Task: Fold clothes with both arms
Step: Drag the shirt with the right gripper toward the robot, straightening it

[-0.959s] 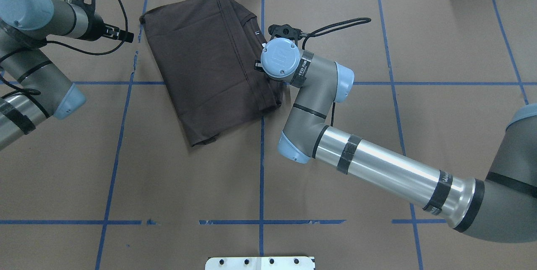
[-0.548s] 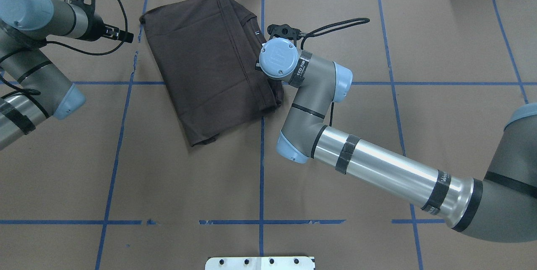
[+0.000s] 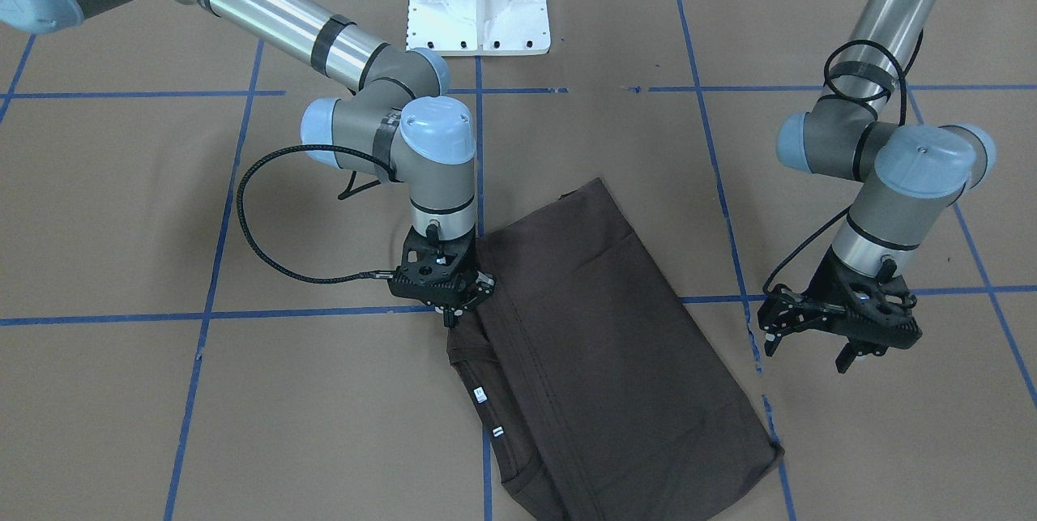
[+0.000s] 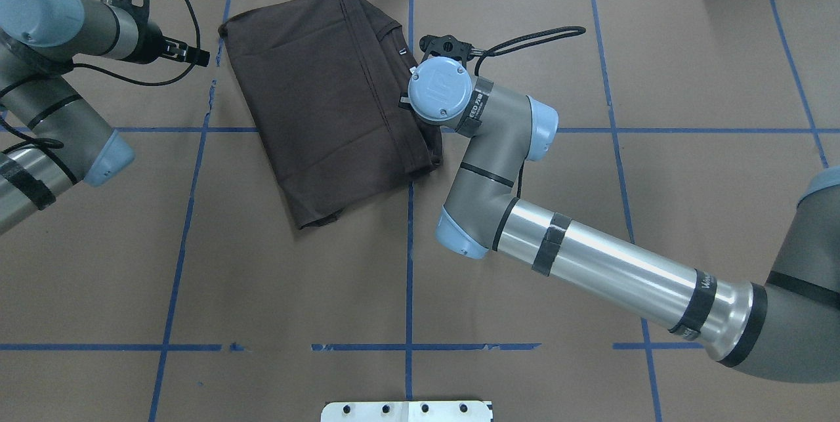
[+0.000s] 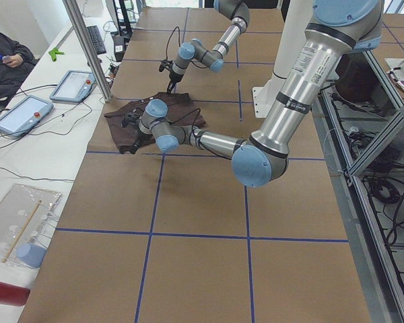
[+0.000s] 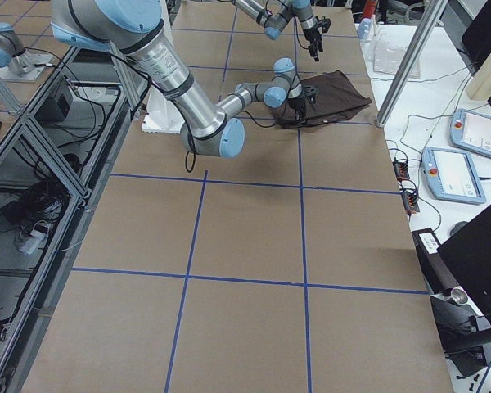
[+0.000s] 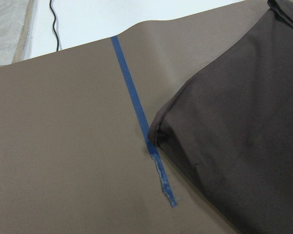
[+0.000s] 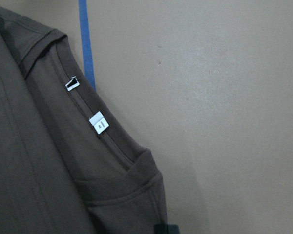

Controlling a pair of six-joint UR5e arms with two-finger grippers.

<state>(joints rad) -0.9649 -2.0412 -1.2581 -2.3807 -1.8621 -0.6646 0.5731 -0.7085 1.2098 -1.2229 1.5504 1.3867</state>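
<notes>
The right arm (image 4: 590, 264) is barely moving, its wrist easing slightly rightward since a moment ago. The shirt (image 4: 328, 100) is lying unchanged, folded flat at far centre; I cannot tell whether a move of it is ending or just starting. The right gripper (image 3: 450, 312) is touching the shirt's right edge beside the tags (image 8: 96, 122); it is closed on the edge. At far left, the left gripper (image 3: 810, 347) is hovering spread and empty, near the shirt's corner.

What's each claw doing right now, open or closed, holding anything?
Left claw: open, holding nothing, off to the side of the T-shirt.
Right claw: looks closed on the T-shirt's edge by the collar.
</notes>
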